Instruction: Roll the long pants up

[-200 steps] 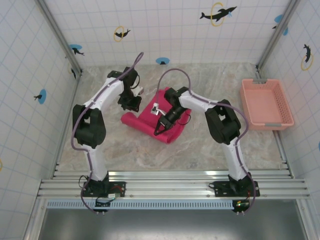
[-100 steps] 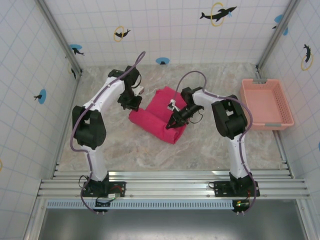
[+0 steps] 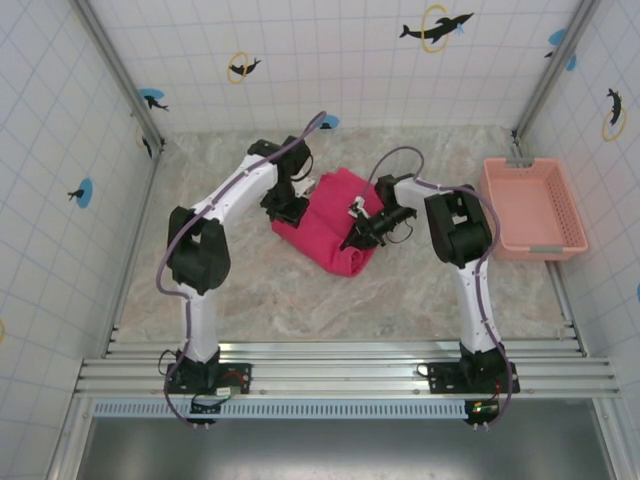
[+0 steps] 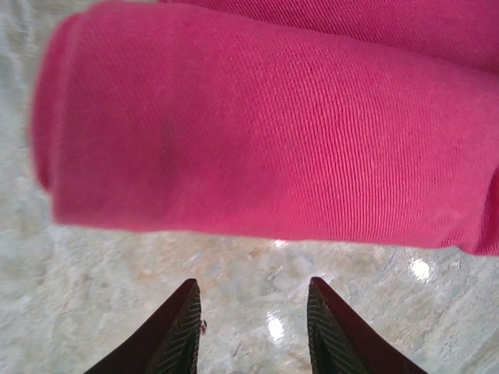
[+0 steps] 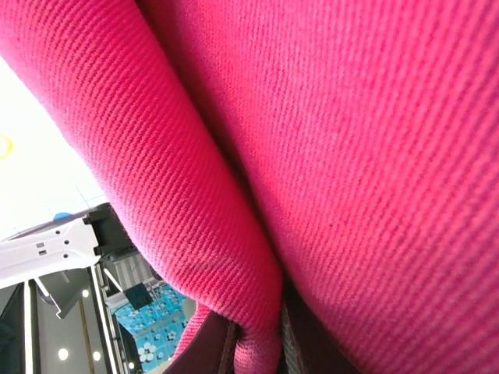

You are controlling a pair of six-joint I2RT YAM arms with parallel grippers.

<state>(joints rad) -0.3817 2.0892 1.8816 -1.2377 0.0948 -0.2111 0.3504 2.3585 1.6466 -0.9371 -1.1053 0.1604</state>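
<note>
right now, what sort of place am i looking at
Probably a robot test cell dressed as a bathroom: white tiled walls with dolphin stickers, a marble-look tabletop, and two arms bolted to an aluminium rail.

A pale pink plastic basket [image 3: 532, 208] stands at the right edge of a beige marbled table [image 3: 300, 300], enclosed by white tiled walls [image 3: 340, 70] bearing dolphin stickers [image 3: 436, 27].

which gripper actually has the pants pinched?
The right gripper: jaws shut on a fold of the long pants. The left gripper is open over the table, short of the roll.
</note>
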